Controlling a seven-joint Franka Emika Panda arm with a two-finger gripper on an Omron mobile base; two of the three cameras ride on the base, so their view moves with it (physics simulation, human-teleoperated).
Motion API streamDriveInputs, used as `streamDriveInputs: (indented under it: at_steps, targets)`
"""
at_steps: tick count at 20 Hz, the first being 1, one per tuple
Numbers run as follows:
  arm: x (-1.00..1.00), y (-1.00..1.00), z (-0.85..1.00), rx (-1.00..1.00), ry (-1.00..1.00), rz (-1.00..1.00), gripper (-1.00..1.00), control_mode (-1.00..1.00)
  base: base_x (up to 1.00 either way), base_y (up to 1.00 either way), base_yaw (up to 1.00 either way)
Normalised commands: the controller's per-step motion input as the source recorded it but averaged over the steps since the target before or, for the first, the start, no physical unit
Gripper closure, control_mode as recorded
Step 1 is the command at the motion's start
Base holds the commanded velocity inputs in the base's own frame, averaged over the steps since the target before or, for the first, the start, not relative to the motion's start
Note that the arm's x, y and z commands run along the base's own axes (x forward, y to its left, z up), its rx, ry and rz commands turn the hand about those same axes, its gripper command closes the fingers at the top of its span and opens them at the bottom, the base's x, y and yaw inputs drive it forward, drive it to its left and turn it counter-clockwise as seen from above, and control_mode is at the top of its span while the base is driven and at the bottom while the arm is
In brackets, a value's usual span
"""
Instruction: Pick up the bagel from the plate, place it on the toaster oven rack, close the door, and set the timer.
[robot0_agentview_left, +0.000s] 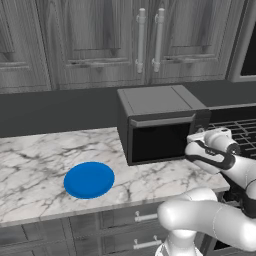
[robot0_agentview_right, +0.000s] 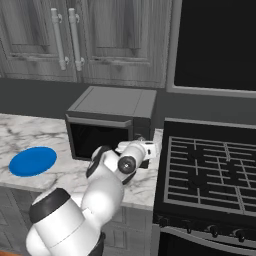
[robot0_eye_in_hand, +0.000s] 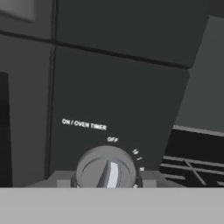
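the hand view sits close against the toaster oven's dark control panel: a grey round timer knob with a pale pointer bar, the words "on / oven timer" above it and "off" at its upper right. pale ledges show on both sides of the knob at the bottom, but the fingertips cannot be told apart there, so whether the jaws are wide, narrow or gripping the knob cannot be told.

the left base view gives the wider picture. the toaster oven stands at the right end of the marble counter, its door upright and shut, black glass facing out. the gripper is pressed up to the oven's right front edge, just beside the door. the blue plate lies near the counter's front edge, well to the left of the oven and well apart from the gripper, with nothing on it. the bagel cannot be seen; nothing shows through the dark glass.

the right base view adds the gas stove with its black grates, just beside the counter's right end, and the dark panel above it. the arm's white wrist covers the oven's lower right front there. wood-grain cabinet doors with bar handles hang behind.
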Motion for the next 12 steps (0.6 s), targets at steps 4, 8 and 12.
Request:
streamDriveInputs:
  at_steps: [4,8,12]
  targets:
    - [0.00,-0.02,0.00,0.18,0.00,0.00,1.00,-1.00,0.00,0.00,0.00]
    - [0.00,0.00,0.00,0.18,0.00,-0.06,1.00,-1.00,0.00,0.00,0.00]
    - [0.00,0.00,0.00,0.20,0.00,-0.10,1.00,-1.00,0.00,0.00,0.00]
